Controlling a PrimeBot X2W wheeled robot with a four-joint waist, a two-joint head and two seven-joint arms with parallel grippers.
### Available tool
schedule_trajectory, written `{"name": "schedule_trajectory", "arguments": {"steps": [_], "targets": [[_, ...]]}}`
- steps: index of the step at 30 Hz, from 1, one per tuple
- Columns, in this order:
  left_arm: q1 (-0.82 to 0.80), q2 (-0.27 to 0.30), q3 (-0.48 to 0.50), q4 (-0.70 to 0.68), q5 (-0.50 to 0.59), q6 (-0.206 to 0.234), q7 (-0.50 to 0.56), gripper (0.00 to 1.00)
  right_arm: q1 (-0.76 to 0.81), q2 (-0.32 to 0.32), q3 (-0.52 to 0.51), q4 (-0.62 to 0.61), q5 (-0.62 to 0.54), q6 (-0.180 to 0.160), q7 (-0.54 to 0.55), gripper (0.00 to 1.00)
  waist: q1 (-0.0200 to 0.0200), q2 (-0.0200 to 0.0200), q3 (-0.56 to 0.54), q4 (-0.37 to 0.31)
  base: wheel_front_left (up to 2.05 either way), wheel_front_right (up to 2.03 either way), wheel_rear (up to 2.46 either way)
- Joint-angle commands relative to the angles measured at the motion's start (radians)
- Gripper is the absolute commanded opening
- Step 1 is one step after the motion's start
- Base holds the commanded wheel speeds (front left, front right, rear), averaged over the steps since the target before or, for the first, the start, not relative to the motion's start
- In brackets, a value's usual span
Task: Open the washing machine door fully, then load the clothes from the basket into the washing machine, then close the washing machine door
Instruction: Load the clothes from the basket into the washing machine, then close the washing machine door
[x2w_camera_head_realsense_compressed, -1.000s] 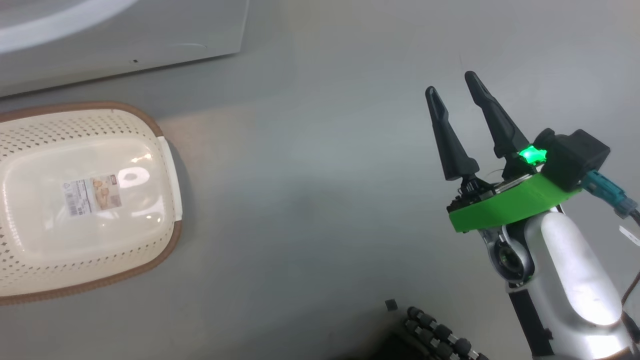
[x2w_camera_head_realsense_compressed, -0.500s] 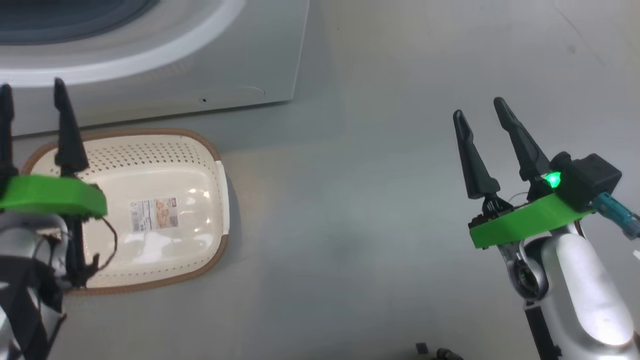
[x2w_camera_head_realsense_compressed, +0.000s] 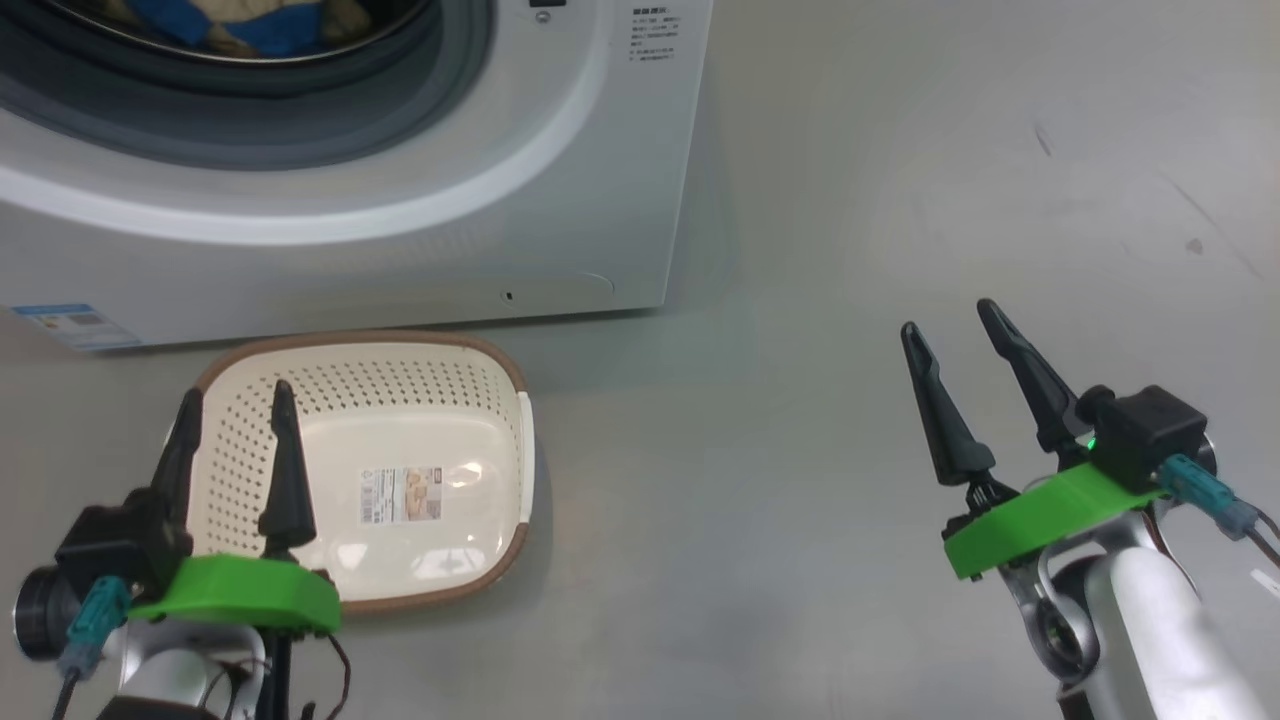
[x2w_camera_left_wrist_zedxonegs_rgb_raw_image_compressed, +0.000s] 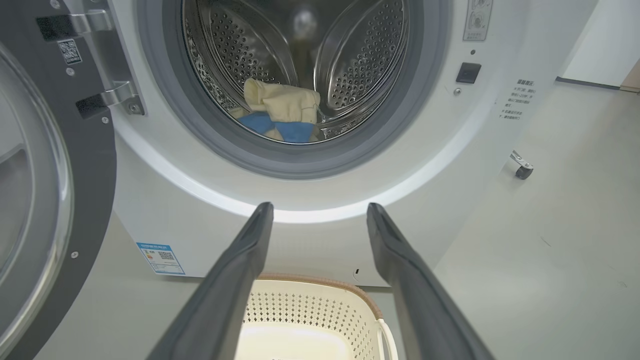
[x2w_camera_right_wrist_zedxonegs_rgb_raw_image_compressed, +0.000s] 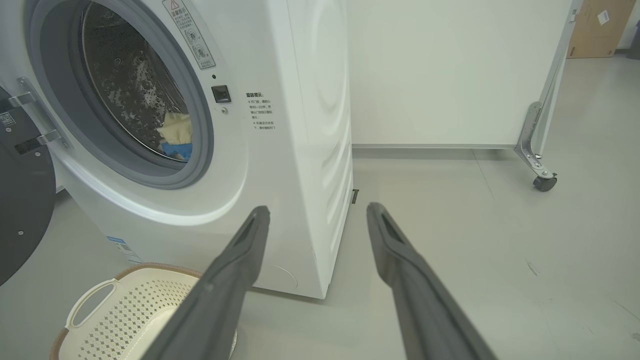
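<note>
Camera tilted up: grey floor (x2w_camera_head_realsense_compressed: 760, 450), left tool (x2w_camera_head_realsense_compressed: 236, 392) and right tool (x2w_camera_head_realsense_compressed: 946, 316) both spread.

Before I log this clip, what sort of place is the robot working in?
Probably a lab or test room staged as a laundry corner, not a home: a washing machine stands on a grey floor, next to a white partition panel on a castor, with a cardboard box beyond.

Grey floor (x2w_camera_head_realsense_compressed: 800, 520), white partition (x2w_camera_right_wrist_zedxonegs_rgb_raw_image_compressed: 450, 75).
Floor smooth with faint scuffs; partition stands on a caster (x2w_camera_right_wrist_zedxonegs_rgb_raw_image_compressed: 544, 182); cardboard box (x2w_camera_right_wrist_zedxonegs_rgb_raw_image_compressed: 595, 27) beyond its edge.
</note>
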Motion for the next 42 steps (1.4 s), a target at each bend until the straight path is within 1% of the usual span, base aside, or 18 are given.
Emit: {"name": "schedule_trajectory", "arguments": {"steps": [1, 7, 10, 15, 22, 33, 42], "targets": [[0.0, 0.02, 0.046, -0.034, 0.016, 0.145, -0.007, 1.0, 0.014, -0.005, 0.01, -0.04, -0.007, -0.003, 0.007, 1.0, 0.0002, -0.0001, -0.05, 0.029, 0.0, 0.0, 0.0], [0.101, -0.005, 0.059, -0.056, 0.043, 0.16, -0.007, 1.0, 0.105, -0.005, -0.023, -0.092, -0.022, -0.003, 0.051, 1.0, 0.0002, -0.0001, -0.121, 0.056, 0.0, 0.0, 0.0], [0.126, -0.004, 0.052, -0.066, 0.057, 0.156, -0.007, 1.0, 0.138, -0.005, -0.038, -0.117, -0.028, -0.003, 0.071, 1.0, 0.0002, -0.0001, -0.144, 0.067, 0.0, 0.0, 0.0], [0.161, -0.002, 0.042, -0.086, 0.074, 0.168, -0.007, 1.0, 0.187, -0.005, -0.056, -0.164, -0.029, -0.003, 0.104, 1.0, 0.0002, -0.0001, -0.183, 0.086, 0.0, 0.0, 0.0], [0.185, 0.003, 0.028, -0.108, 0.079, 0.175, 0.003, 1.0, 0.206, -0.005, -0.054, -0.188, -0.025, -0.003, 0.12, 1.0, 0.0002, -0.0001, -0.198, 0.099, 0.0, 0.0, 0.0], [0.193, 0.015, 0.021, -0.116, 0.082, 0.179, 0.011, 1.0, 0.217, -0.005, -0.056, -0.196, -0.026, -0.003, 0.129, 1.0, 0.0002, -0.0001, -0.209, 0.098, 0.0, 0.0, 0.0], [0.197, 0.011, 0.012, -0.113, 0.081, 0.182, 0.012, 1.0, 0.225, -0.005, -0.065, -0.198, -0.029, -0.003, 0.135, 1.0, 0.0002, -0.0001, -0.225, 0.102, 0.0, 0.0, 0.0]]}}
